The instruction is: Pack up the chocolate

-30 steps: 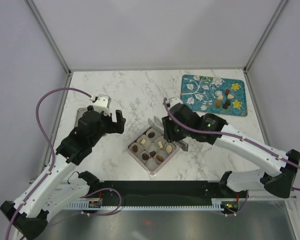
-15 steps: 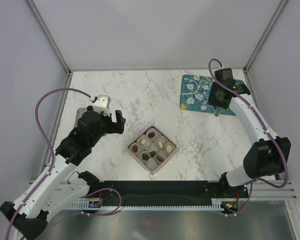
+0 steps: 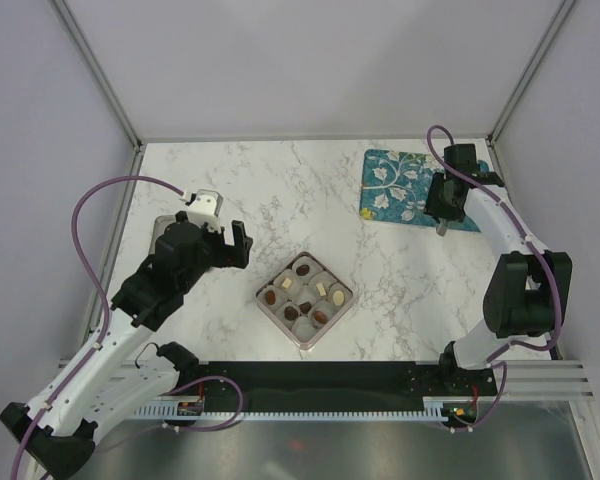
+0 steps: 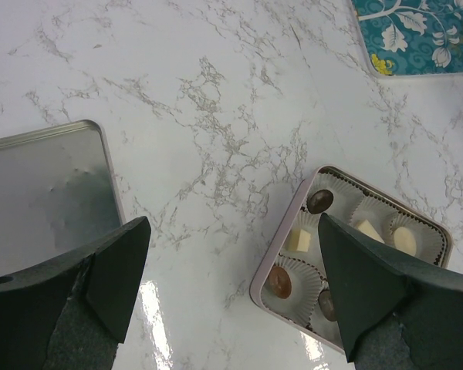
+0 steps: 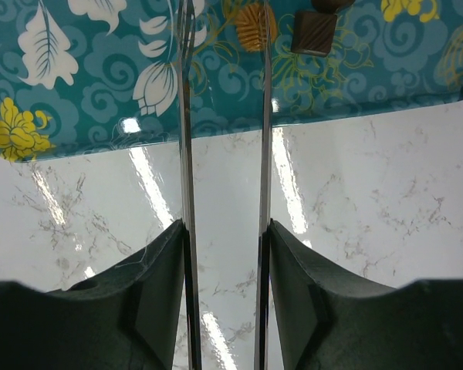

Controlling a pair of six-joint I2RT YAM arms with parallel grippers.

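Top external: we see a veined marble table [image 3: 280,190], a glossy teal mat [image 3: 390,185] at two o'clock, and a central square tray [image 4: 270,248] whose pleated paper cups [image 4: 336,185] cradle rounded chocolate [image 4: 319,201]. The left gripper [image 4: 233,223] gapes empty; the right gripper [image 5: 222,23] has thin blades parted over the mat.

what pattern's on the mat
Teal mat with white and yellow flowers; best in right wrist view.

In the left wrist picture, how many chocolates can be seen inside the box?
6. Along the box's left rim: dark chocolate, white chocolate, brown chocolate. Along its upper rim: two pale ones. Lowest: another dark one. The left gripper hides the rest, so more are possible.
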